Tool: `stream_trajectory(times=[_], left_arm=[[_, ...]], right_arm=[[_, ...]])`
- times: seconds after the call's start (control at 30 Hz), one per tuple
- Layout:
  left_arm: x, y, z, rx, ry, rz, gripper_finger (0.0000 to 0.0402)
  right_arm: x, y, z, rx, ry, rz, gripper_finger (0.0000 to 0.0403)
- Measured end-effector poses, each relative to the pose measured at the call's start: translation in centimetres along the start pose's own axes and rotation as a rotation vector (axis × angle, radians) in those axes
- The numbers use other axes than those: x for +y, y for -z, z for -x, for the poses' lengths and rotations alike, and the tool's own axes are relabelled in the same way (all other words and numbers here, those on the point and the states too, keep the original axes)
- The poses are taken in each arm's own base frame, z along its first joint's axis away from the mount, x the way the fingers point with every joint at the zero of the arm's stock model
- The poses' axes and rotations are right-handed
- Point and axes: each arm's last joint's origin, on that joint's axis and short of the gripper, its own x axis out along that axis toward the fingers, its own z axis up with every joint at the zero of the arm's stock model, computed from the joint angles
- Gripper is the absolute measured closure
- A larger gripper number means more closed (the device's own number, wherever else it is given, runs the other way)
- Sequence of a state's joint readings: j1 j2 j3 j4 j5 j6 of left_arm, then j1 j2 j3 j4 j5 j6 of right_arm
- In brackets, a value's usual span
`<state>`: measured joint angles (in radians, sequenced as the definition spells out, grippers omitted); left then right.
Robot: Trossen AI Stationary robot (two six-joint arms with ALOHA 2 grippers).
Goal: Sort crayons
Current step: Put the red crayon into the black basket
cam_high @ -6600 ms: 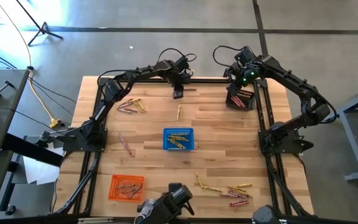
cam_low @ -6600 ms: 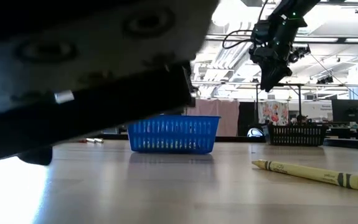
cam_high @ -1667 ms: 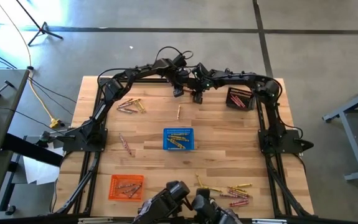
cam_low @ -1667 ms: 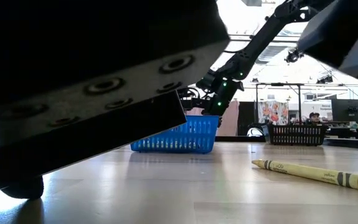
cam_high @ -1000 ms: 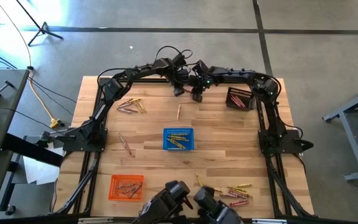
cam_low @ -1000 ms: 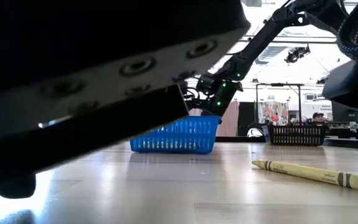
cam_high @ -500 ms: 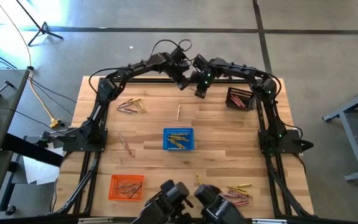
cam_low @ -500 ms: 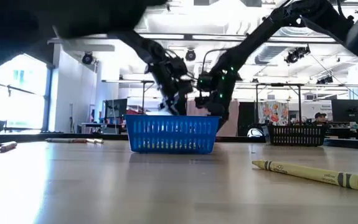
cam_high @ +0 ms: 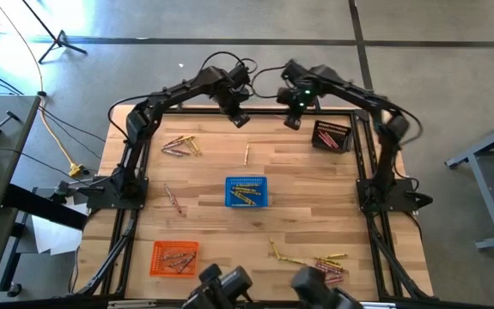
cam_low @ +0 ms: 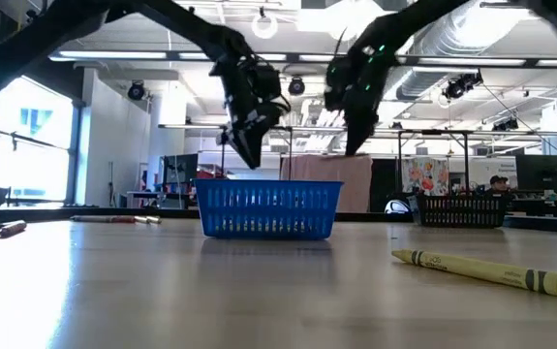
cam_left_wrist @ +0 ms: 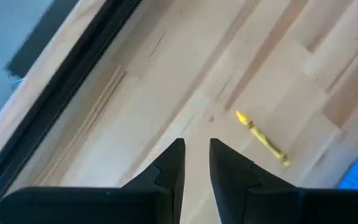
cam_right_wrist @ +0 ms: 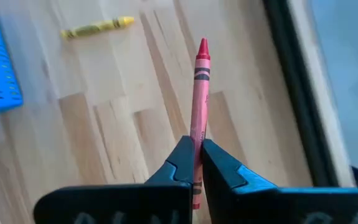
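My right gripper point(cam_right_wrist: 197, 144) hangs above the table's far edge point(cam_high: 292, 120), shut on a red crayon point(cam_right_wrist: 199, 93). My left gripper point(cam_left_wrist: 196, 148) hangs just to its left point(cam_high: 240, 118), open with a narrow gap and nothing in it. Below them a single yellow crayon point(cam_high: 247, 154) lies flat on the wood. Loose crayons lie at the far left point(cam_high: 180, 146), the left point(cam_high: 173, 199) and the near right point(cam_high: 320, 262). The blue basket point(cam_high: 247, 191), the orange basket point(cam_high: 174, 257) and the dark basket point(cam_high: 332, 136) all hold crayons. My right gripper pinches the red crayon's wrapped shaft point(cam_right_wrist: 197, 127) between its two fingers, toward the blunt end. The crayon lies along the fingers, its pointed tip point(cam_right_wrist: 202, 45) sticking out past the fingertips. The fingers point down at the table, and the crayon is lifted clear.
Black frame rails run along the table's far edge point(cam_high: 264, 110) and both sides. In the low view a yellow crayon point(cam_low: 491, 271) lies close to the near edge. A single yellow crayon lies between the blue basket and the far edge.
Both grippers have risen from low over the table's far edge and drawn apart. My right gripper has gone up and toward the right edge, nearer the dark basket. My left gripper has gone up and a little toward the left edge.
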<state>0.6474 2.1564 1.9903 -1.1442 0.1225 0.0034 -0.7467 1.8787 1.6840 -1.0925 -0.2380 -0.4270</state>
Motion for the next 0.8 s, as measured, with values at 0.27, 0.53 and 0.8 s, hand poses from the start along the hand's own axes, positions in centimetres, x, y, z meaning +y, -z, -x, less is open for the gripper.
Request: stream_trajectory(times=[0.27, 0.53, 0.8], left_arm=[[-5.7, 1.6, 4.7, -0.054, -0.020, -0.074, 0.0341], [-9.6, 6.0, 11.5, -0.070, -0.195, -0.124, 0.0341], [-9.6, 12.4, 17.0, -0.175, -0.252, -0.049, 0.0341]], right_arm=[[3.7, 5.8, 3.3, -0.245, 0.037, -0.025, 0.0401], [7.8, 7.6, 3.1, -0.474, -0.044, -0.072, 0.0401], [13.7, 4.9, 2.8, -0.616, -0.173, 0.005, 0.0401]])
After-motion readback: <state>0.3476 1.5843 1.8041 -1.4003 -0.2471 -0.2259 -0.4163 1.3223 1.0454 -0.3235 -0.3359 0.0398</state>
